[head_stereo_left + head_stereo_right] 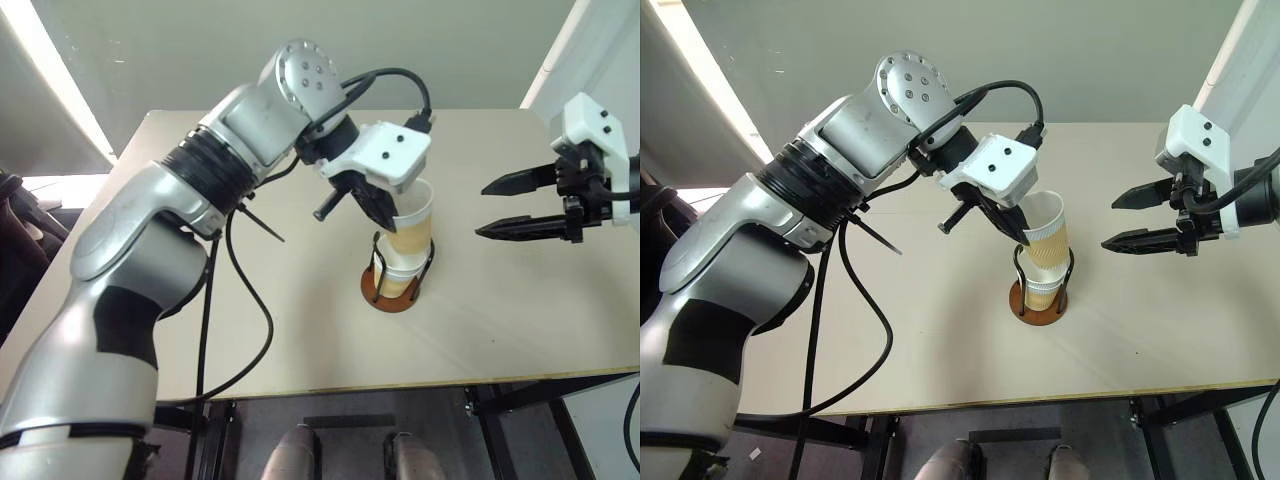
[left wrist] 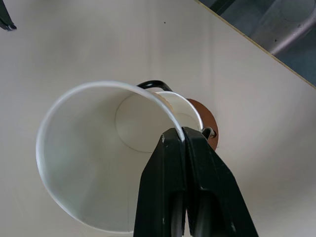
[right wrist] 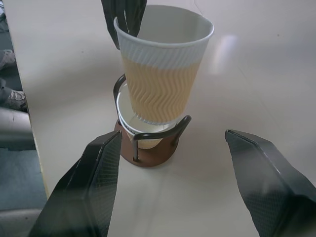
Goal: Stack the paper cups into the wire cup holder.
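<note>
Looks like a lab or test room; a bare pale table on black metal legs, plain grey wall behind, dark floor below.

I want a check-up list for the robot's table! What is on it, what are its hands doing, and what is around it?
Surface: pale table, bare apart from the holder.
Job's things: wire holder stands upright with a cup seated in it; a top cup sits tilted, partly entering that cup.
Clutter: nothing seen.
Grippers: left gripper shut on the top cup's rim; right gripper open, off to the side of the holder, holding nothing.
Cables: black cable loops from the left arm over the table; another arches over the wrist.
Surroundings: grey wall behind, black table frame below.
</note>
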`<state>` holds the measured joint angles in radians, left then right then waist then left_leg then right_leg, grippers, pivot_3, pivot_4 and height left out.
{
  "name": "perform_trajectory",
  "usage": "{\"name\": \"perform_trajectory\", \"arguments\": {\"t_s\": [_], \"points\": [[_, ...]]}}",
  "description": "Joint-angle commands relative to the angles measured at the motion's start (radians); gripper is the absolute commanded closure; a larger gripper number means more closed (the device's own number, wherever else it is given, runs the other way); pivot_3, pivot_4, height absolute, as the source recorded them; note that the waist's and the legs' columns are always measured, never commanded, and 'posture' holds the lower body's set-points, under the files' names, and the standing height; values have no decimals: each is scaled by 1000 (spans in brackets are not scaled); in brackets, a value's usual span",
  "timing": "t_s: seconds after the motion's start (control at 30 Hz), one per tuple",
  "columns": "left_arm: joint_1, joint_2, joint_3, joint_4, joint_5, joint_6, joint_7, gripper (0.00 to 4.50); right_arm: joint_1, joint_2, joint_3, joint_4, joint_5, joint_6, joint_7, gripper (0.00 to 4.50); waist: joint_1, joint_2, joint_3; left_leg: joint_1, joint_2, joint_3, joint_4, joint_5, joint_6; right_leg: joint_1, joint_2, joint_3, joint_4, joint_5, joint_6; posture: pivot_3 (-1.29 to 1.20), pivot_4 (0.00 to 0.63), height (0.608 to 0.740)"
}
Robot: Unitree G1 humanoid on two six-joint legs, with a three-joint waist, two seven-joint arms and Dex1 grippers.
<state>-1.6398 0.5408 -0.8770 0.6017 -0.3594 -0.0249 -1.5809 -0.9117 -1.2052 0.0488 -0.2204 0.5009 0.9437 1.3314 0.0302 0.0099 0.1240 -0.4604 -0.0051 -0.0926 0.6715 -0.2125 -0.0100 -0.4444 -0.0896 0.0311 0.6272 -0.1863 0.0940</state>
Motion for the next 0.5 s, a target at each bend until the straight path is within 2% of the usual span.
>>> {"name": "perform_trajectory", "arguments": {"t_s": [0.03,0.27,0.43,0.5], "points": [[-5,14,5,-32,-2,-9,-34,4476,-11,-25,-50,-16,15,-5,-9,1045,1,0,0,0,0,0,0,0,0,0,0,0,0,0,0,0,150,740],[6,20,-13,-39,11,-23,-34,4476,-15,-22,-42,-12,17,-10,-16,1045,0,0,0,0,0,0,1,0,0,0,0,0,0,0,0,0,150,740],[26,-18,11,16,99,-71,-34,4476,-13,-19,-41,-10,17,-14,-21,1045,0,0,0,0,0,-1,1,0,1,1,-1,0,0,0,0,0,150,740],[29,-38,28,46,136,-89,-34,4072,-13,-17,-39,-9,17,-14,-22,1045,1,0,0,0,0,0,2,0,1,1,0,0,0,0,0,0,150,740]]}}
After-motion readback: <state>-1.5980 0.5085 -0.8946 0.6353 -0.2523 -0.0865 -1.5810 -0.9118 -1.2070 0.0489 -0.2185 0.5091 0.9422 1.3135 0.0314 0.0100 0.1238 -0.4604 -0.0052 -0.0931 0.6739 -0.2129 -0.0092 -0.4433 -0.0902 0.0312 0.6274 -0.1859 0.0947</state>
